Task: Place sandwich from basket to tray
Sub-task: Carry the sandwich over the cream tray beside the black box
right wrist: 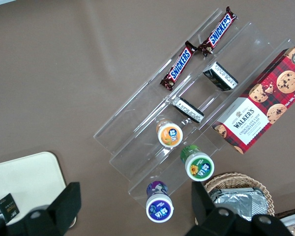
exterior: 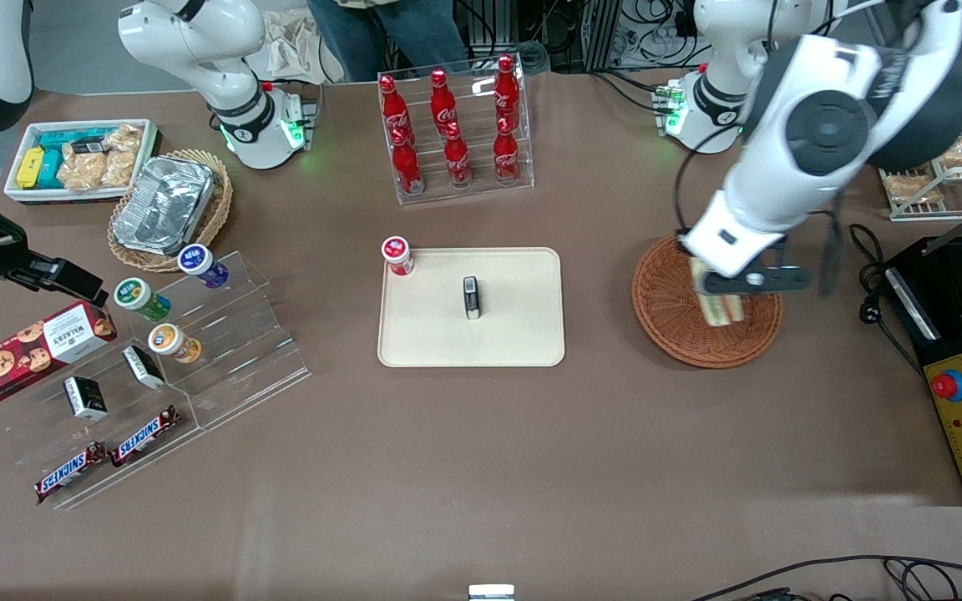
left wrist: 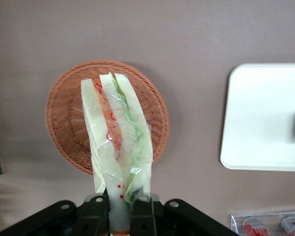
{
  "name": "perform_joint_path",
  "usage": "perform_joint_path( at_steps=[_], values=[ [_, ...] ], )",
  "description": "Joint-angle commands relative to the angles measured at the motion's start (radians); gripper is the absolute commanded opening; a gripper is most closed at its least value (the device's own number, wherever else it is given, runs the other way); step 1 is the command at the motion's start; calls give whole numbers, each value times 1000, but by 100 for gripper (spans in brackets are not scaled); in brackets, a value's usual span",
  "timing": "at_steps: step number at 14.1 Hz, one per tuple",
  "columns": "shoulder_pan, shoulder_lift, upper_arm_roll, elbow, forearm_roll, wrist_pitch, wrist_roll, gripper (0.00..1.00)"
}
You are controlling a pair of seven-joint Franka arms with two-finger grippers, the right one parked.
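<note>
The sandwich is a wrapped wedge of pale bread with orange-red and green layers. My left gripper is shut on one end of it and holds it above the reddish-brown wicker basket. In the front view the gripper hangs over the basket with the sandwich poking out below the hand. The cream tray lies beside the basket, toward the middle of the table. A small black box lies on the tray and a red-capped cup stands at its corner.
A clear rack of red cola bottles stands farther from the front camera than the tray. A black machine with a red button sits at the working arm's end. A stepped acrylic shelf with snacks lies toward the parked arm's end.
</note>
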Motion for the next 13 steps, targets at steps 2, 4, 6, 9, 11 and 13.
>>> perform_joint_path(
  at_steps=[2, 4, 6, 9, 11, 13],
  values=[
    [-68, 64, 7, 35, -101, 55, 2, 6],
    [-123, 96, 7, 25, -114, 151, -43, 3],
    [-162, 121, 7, -13, -114, 251, -97, 3],
    [-229, 182, 9, -74, -108, 432, -103, 3],
    [-236, 230, 9, -84, -99, 498, -92, 2],
    [-239, 276, 7, -85, -97, 576, -86, 0]
  ],
)
